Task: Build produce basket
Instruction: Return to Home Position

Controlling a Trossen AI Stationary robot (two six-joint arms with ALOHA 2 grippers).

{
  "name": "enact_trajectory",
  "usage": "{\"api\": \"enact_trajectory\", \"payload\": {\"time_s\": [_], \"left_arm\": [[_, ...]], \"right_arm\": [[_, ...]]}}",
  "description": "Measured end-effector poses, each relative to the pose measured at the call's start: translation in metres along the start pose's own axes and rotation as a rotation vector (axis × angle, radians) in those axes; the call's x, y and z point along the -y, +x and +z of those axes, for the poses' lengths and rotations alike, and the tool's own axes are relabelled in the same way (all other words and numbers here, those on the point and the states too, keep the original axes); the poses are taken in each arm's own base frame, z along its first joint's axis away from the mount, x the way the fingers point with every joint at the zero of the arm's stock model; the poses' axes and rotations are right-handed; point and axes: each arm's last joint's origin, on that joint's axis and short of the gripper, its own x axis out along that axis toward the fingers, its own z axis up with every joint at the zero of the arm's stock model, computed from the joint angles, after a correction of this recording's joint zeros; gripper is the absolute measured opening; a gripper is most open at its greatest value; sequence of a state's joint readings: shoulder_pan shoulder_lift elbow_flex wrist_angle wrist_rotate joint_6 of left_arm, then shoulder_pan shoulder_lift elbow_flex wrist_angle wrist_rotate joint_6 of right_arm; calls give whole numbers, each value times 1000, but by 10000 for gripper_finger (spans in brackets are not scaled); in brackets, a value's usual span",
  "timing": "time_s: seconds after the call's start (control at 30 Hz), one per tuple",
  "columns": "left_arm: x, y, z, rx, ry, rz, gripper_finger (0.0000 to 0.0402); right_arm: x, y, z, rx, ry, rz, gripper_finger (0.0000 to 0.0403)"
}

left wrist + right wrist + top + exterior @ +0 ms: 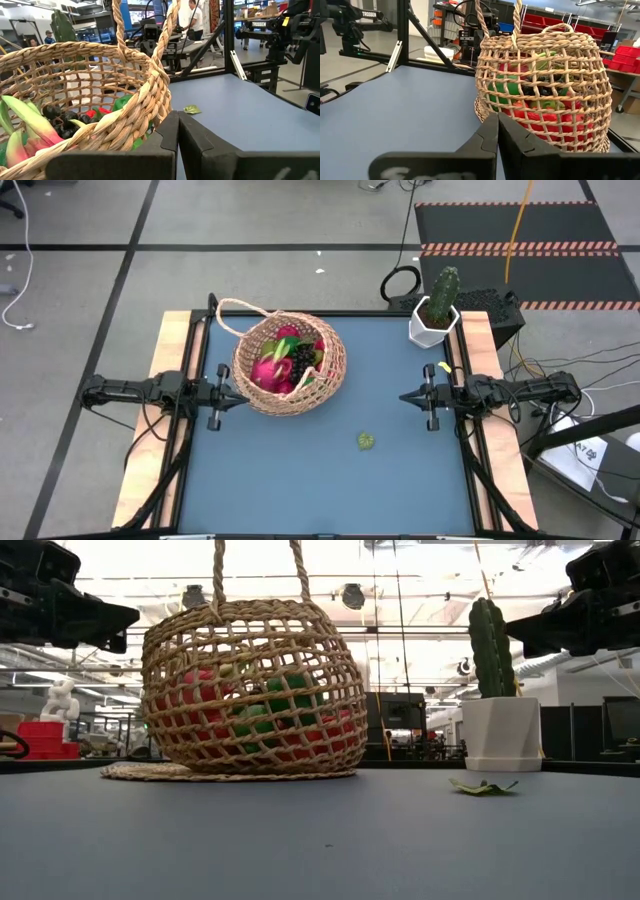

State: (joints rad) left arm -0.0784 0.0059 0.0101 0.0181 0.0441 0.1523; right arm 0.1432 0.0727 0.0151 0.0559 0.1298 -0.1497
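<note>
Bench point(330, 485): wicker basket point(336, 372) 10 o'clock, leaf point(367, 441) 5, cactus pot point(433, 326) 2.
Left tool point(232, 393): 9 o'clock, together.
Right tool point(405, 397): 3 o'clock, together.
Room: grey tiled floor point(280, 230).

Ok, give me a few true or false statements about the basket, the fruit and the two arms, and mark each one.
1. The basket holds the fruit. True.
2. The cactus pot stands inside the basket. False: it stands apart, at the far right corner of the table.
3. A small green leaf lies on the table outside the basket. True.
4. The right gripper holds a fruit. False: its fingers are shut on nothing, near the table's right edge.
5. The left gripper hangs close beside the basket, fingers shut. True.
</note>
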Motion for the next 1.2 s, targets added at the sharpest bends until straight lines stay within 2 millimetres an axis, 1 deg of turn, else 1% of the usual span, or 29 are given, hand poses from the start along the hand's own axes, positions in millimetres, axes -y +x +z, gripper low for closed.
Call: {"api": "enact_trajectory", "payload": {"time_s": [1.2], "left_arm": [[0,0,0,0,0,0,10]], "right_arm": [[0,0,0,0,0,0,0]]}}
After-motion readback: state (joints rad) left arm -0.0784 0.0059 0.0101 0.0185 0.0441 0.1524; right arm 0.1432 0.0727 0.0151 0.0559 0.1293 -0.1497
